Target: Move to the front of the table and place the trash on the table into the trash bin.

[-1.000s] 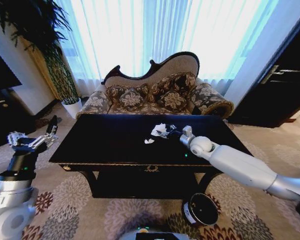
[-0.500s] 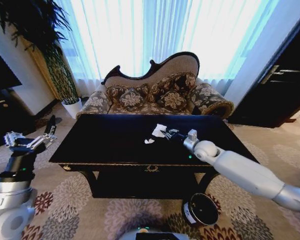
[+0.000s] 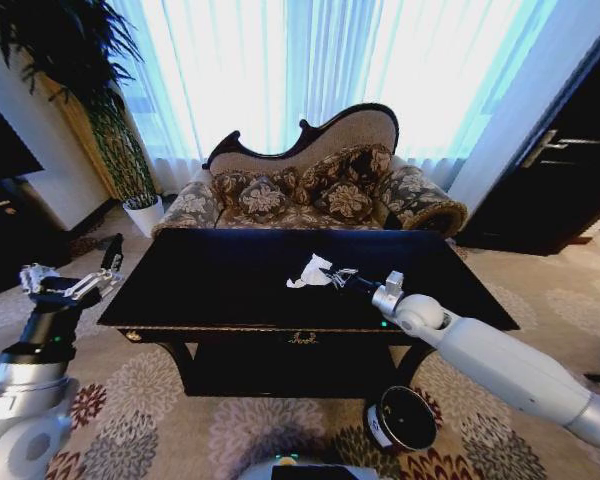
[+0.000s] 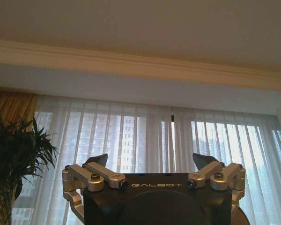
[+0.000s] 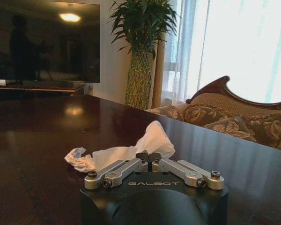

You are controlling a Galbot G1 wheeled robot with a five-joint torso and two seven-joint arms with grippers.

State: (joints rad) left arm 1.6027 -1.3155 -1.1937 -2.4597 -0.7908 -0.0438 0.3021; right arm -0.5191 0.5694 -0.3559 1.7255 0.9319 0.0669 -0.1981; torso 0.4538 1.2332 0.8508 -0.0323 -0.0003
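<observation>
Since the earlier head frames, the right arm is seen drawn back toward the robot's side of the table (image 3: 210, 290), and the white paper trash (image 3: 310, 271) is dragged or lifted along with it; the small loose scrap seen earlier beside it can no longer be made out separately.

Head view: the right gripper (image 3: 338, 277) is positioned over the tabletop near its middle, with the white crumpled paper at its tip. The trash bin (image 3: 401, 418) is seen on the carpet below the table's near right corner, well apart from the paper. The left gripper (image 3: 92, 281) is held off the table's left end, idle.

Left wrist view: the left gripper (image 4: 151, 165) is pointed up at curtains and ceiling, fingers spread wide, nothing held.

Right wrist view: the right gripper (image 5: 148, 156) is seen with fingertips closed together on the near edge of the trash (image 5: 131, 151). The paper reads as a soft, thin tissue-like lump, white, wrinkled, one peak standing up and a frayed tail lying flat on the glossy black surface.

Progress, as judged: approach is done and one piece is grasped. Carrying to the bin and dropping are left. Whether a silver-black bit remains on the table cannot be told.
</observation>
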